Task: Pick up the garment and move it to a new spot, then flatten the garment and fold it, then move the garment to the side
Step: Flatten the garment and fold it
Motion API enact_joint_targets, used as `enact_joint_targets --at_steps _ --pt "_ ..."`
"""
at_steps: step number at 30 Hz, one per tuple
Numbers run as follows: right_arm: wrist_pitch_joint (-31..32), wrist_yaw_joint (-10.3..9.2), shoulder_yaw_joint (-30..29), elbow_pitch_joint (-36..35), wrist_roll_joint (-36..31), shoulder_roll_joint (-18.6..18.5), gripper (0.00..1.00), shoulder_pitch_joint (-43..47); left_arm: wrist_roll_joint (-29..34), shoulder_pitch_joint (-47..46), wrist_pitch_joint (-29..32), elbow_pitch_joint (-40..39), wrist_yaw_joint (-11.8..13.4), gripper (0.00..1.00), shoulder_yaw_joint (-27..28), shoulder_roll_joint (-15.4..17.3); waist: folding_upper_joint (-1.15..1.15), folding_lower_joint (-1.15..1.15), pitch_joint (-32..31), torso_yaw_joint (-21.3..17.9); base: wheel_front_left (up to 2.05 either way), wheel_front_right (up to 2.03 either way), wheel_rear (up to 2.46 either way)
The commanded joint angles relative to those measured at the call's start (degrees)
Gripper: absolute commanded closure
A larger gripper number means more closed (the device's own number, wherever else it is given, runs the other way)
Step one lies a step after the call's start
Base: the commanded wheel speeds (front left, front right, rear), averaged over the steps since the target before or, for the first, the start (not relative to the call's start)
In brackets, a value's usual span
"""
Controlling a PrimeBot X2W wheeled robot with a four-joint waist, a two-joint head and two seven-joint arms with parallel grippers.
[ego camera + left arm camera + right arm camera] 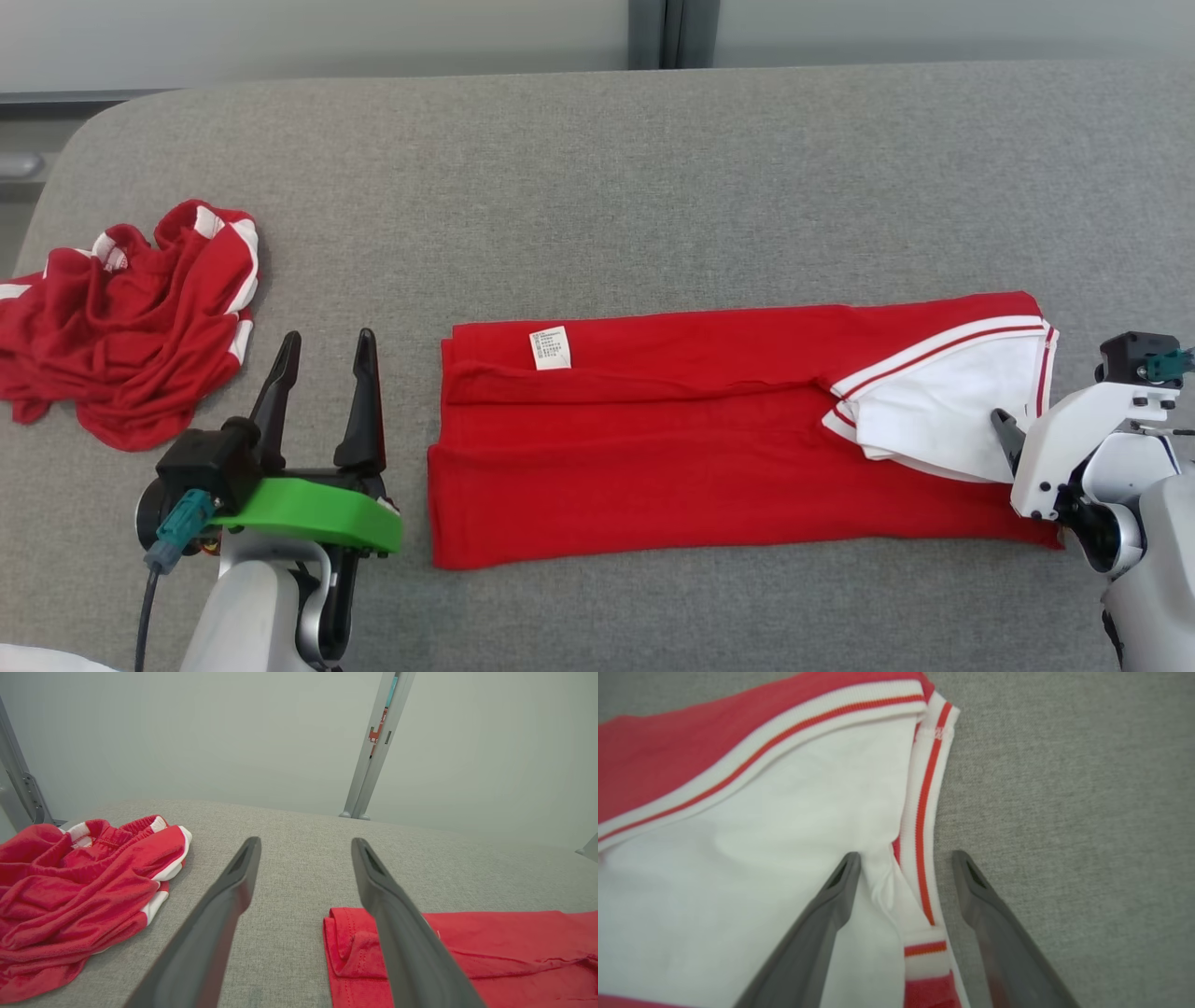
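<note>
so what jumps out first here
A folded red garment lies across the middle of the grey table, white end at the right, where the right gripper has its fingers open astride the striped edge. A crumpled red-and-white heap sits at the left, beyond the open left gripper.

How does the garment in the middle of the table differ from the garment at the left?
The middle garment lies flat, folded into a strip; the left garment is a crumpled heap. The middle garment shows a white label and a wide white panel; the left garment, narrow white bands. The right gripper stands open over the middle garment's edge; no gripper touches the left garment. Both are red with white trim, on the grey table.
</note>
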Motion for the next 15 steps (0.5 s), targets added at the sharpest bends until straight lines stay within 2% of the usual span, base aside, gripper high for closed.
enact_joint_targets --at_steps 1,5,6,7,8,15 --pt "0.09 -0.01 0.40 1.29 -0.64 0.12 0.00 -0.59 0.08 -0.88 -0.12 0.27 -0.16 0.00 -0.04 -0.05 0.00 0.00 0.21 0.26 0.00 0.00 0.00" --pt "1.55 0.01 2.43 4.16 0.44 0.61 0.00 -1.40 0.26 -1.28 -0.13 0.54 -0.37 0.00 0.11 -0.32 0.00 0.00 0.42 0.62 0.00 0.00 0.00" --pt "2.25 0.02 2.95 4.67 0.77 0.63 0.21 -1.34 0.28 -1.29 -0.13 0.59 -0.40 0.00 0.13 -0.35 0.00 0.00 0.46 0.66 0.00 0.00 0.00" --pt "2.47 0.01 3.22 4.98 1.05 0.42 0.93 -1.46 0.34 -1.30 -0.12 0.59 -0.44 0.00 0.15 -0.39 0.00 0.00 0.46 0.70 0.00 0.00 0.00" --pt "2.50 0.00 3.28 5.00 1.22 0.09 1.00 -1.67 0.39 -1.29 -0.12 0.60 -0.45 0.00 0.17 -0.43 0.00 0.00 0.43 0.72 0.00 0.00 0.00" --pt "-0.10 -0.08 0.63 1.80 -0.31 -4.20 1.00 -2.40 0.87 -0.11 -0.13 1.04 -0.44 0.00 0.88 -0.32 0.00 0.00 -0.92 -0.37 0.00 0.00 0.00"
